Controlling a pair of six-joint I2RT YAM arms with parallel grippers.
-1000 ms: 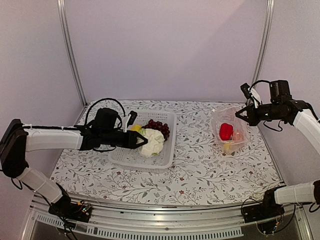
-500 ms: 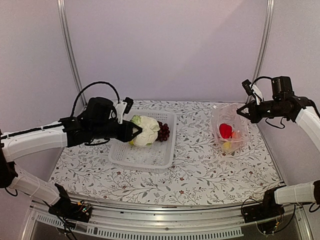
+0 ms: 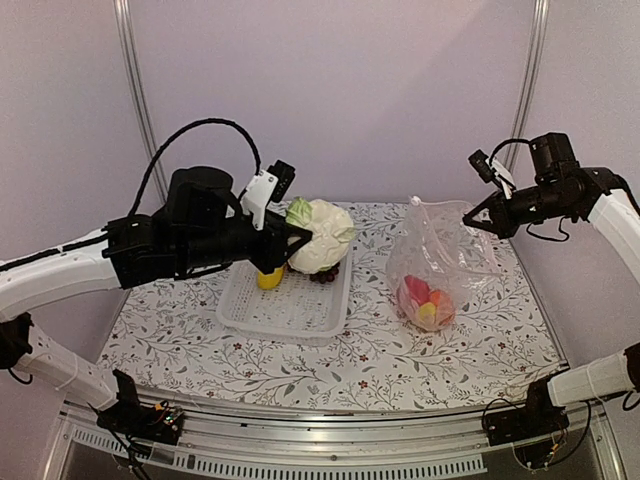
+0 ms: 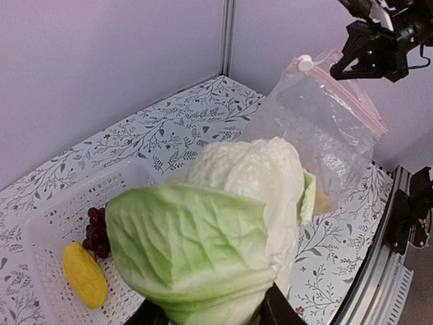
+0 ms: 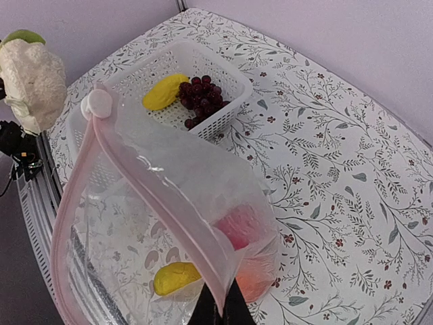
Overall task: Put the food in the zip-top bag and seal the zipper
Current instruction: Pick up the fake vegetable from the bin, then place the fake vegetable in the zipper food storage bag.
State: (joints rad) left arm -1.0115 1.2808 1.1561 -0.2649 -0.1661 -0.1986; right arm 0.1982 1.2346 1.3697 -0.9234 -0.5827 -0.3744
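Note:
My left gripper [image 3: 292, 243] [image 4: 213, 315] is shut on the white cauliflower [image 3: 322, 235] [image 4: 237, 203] and holds it in the air above the basket's right end. My right gripper [image 3: 470, 215] [image 5: 218, 311] is shut on the top edge of the zip-top bag [image 3: 440, 255] [image 5: 155, 223], which hangs open towards the cauliflower. The pink zipper [image 5: 145, 193] runs along the mouth, with a white slider [image 5: 98, 103] at its far end. A red pepper [image 3: 413, 291], a yellow piece [image 5: 174, 277] and an orange fruit [image 5: 260, 281] lie in the bag's bottom.
The white perforated basket [image 3: 290, 312] stands left of centre, holding a yellow piece [image 3: 268, 278] [image 4: 84, 274] and the purple grapes [image 3: 325, 273] [image 5: 199, 95]. Metal frame posts rise at the back corners, and a rail runs along the near edge.
The left arm lifted the cauliflower out of the basket, up and to the right. The right gripper raised the bag and drew it leftwards, so it now hangs taller.

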